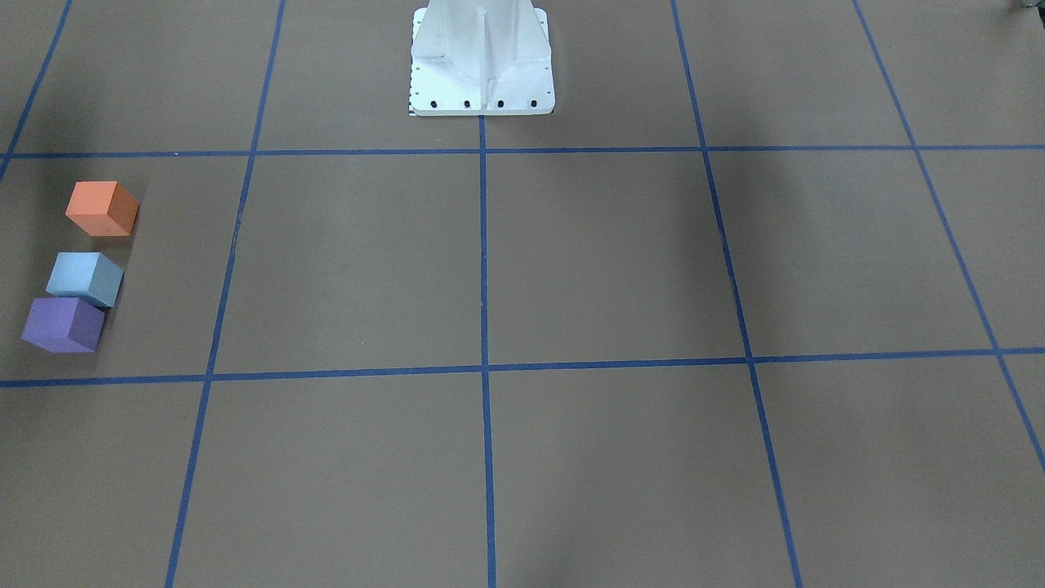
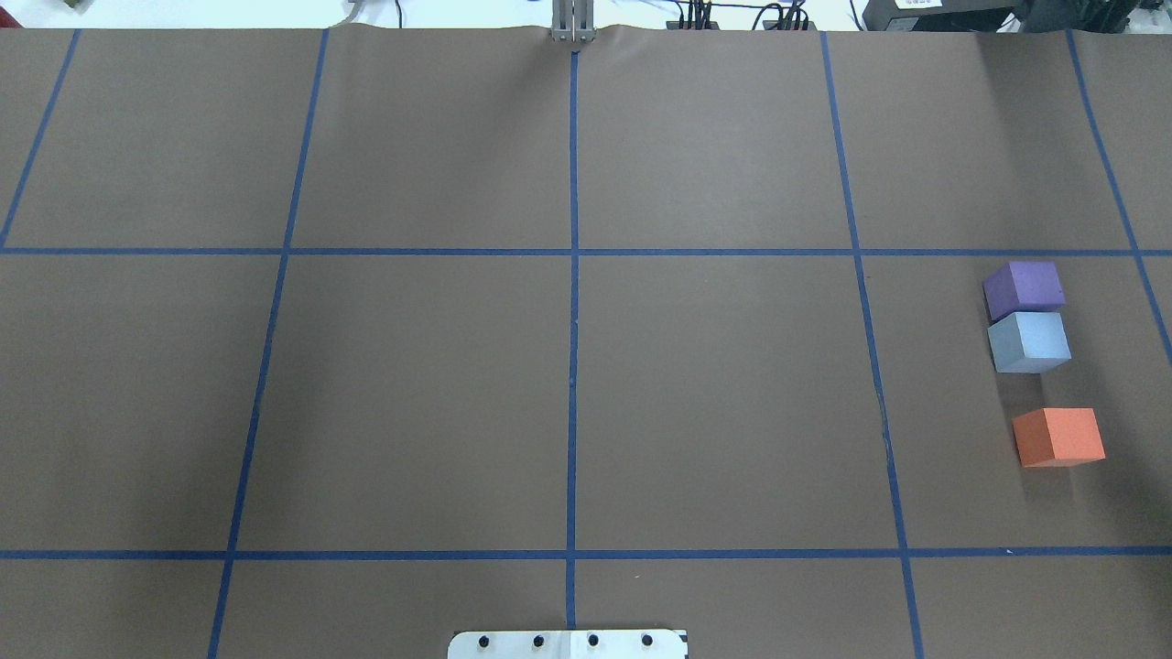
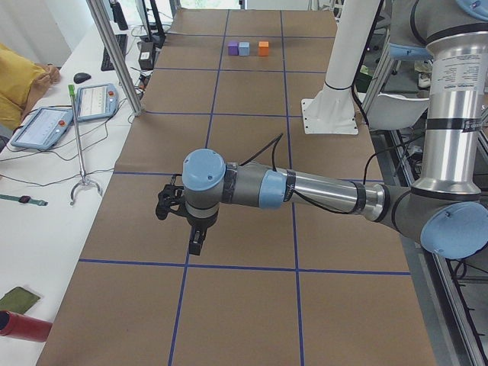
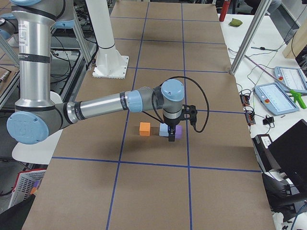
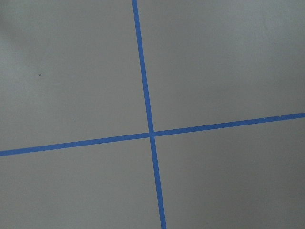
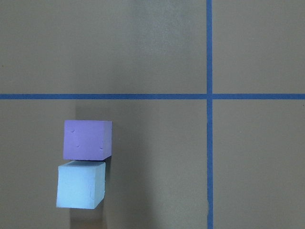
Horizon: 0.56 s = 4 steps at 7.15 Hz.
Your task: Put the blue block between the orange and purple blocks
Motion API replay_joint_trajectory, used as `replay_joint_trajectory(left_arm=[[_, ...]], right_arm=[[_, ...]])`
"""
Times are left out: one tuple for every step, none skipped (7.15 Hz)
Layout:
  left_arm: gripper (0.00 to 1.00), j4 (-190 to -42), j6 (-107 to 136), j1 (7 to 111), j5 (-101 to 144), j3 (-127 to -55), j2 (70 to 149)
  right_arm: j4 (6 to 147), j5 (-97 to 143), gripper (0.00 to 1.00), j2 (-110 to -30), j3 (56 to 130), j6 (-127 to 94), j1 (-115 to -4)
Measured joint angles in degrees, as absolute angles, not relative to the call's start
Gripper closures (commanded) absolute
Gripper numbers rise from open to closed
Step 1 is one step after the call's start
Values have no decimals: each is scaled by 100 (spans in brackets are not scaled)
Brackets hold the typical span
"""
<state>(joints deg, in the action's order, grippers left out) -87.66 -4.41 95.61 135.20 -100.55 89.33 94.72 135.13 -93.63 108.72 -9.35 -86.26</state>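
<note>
Row on brown table (image 4: 158,191), seen from robot's right end: orange block (image 4: 144,129), gap, then blue block (image 4: 164,130), a pale matte cube, upright, snug against purple block (image 4: 178,131). Right gripper (image 4: 171,138) hangs near that pair. Left gripper (image 3: 195,244) over tape crossing (image 5: 151,134), well apart. Whether either gripper is open: cannot tell.

1. On the right of the brown table (image 2: 412,394), the blue block (image 2: 1029,341) sits between the purple block (image 2: 1024,289) and the orange block (image 2: 1058,437).
2. It touches the purple block and stands apart from the orange block.
3. All 3 lie inside 1 taped square.
</note>
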Motion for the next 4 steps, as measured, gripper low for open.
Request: replay_joint_trajectory(left_arm=[[0, -8798, -282, 9534, 13315, -10022, 8921], [0, -8829, -111, 9503, 13327, -10006, 8945], [0, -8857, -48, 9490, 13346, -9970, 8977], [0, -8934, -27, 9487, 13352, -9938, 8970]], right_arm=[[9461, 13470, 0, -9325, 10872, -925, -8620], [9453, 13409, 0, -9271, 10842, -916, -8617], [9448, 13356, 0, -9203, 10773, -912, -8609], [9440, 13339, 0, -9148, 10693, -912, -8582]])
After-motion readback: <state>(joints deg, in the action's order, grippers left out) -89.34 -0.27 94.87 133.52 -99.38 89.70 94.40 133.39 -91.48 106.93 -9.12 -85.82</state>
